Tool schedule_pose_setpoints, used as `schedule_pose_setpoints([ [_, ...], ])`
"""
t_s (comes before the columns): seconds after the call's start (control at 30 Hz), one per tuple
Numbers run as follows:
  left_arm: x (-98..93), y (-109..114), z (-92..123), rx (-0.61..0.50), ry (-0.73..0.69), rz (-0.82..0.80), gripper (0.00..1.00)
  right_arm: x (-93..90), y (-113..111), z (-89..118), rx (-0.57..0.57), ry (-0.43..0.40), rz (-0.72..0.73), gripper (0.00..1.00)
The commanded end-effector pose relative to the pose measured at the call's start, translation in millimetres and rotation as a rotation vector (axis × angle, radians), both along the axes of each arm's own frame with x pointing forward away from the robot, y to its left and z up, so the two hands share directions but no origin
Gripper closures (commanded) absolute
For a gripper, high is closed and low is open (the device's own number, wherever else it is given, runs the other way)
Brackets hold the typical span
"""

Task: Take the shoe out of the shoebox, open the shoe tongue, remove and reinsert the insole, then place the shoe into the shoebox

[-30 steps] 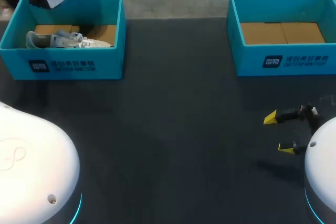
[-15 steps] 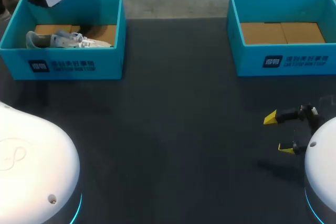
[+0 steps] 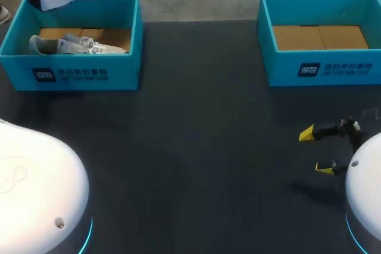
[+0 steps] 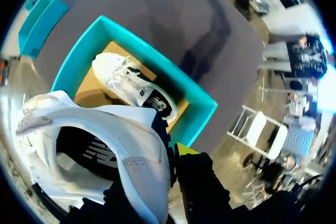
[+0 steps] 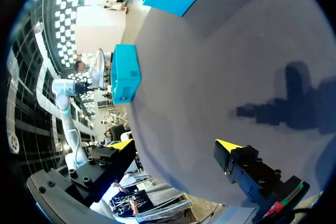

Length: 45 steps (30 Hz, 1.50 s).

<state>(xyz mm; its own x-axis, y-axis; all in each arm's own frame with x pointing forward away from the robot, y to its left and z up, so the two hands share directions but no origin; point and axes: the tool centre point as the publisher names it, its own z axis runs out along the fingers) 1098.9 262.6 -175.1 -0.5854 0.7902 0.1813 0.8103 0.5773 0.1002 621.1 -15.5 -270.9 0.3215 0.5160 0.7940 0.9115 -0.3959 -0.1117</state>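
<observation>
**Left gripper [image 4: 170,156]:** It is clamped on the collar wall of the white shoe [image 4: 121,135]. One yellow tip shows outside the wall. The other is hidden, presumably inside the opening.

**The shoe:** It hangs from the fingers, clear above the left shoebox [image 4: 199,111]. Judge it light, with a soft padded upper over a stiffer sole.
- A pinch on one wall alone lets the shoe swing or pivot about the fingers, so carry it slowly.
- The collar will crush before it slips.
- For the tongue and insole work, a firmer hold would be across the heel counter, leaving the opening free.

**Below the gripper:** A second shoe [image 4: 131,85] lies on its side on the box's cardboard floor, well apart from the held one.

**Right gripper [image 5: 176,145]:** Its fingers are spread and empty, hovering well above the dark table [image 3: 196,147]. Nothing lies between them. The right shoebox [image 3: 321,66] sits well ahead of it.
</observation>
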Motion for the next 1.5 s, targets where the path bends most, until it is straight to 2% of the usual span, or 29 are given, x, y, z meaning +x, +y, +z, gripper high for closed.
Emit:
schedule_pose_setpoints([
  [0.03,-11.8,11.9,-5.6,-0.037,-0.069,-0.183,1.00,-2.4,0.2,0.7,-0.002,-0.003,-0.003,0.00],
  [0.2,-13.2,20.5,-2.6,-0.032,-0.116,-0.367,1.00,-2.4,0.2,0.7,-0.002,-0.003,-0.003,0.00],
  [0.27,-13.1,25.5,-1.8,0.004,-0.162,-0.440,1.00,-2.4,0.2,0.7,-0.002,-0.003,-0.003,0.00],
  [0.8,-13.1,25.5,-1.8,0.004,-0.162,-0.440,1.00,-2.4,0.2,0.7,-0.002,-0.003,-0.003,0.00],
  [1.03,15.7,35.7,-4.5,-0.005,-0.050,-0.493,1.00,-2.4,0.2,0.7,-0.002,-0.003,-0.003,0.00],
  [1.37,31.3,40.9,-8.3,-0.024,-0.018,-0.516,1.00,-2.4,0.2,0.7,-0.002,-0.003,-0.003,0.00],
  [1.5,35.1,42.0,-19.9,-0.017,-0.005,-0.525,1.00,-2.4,0.2,0.7,-0.002,-0.003,-0.003,0.00],
])
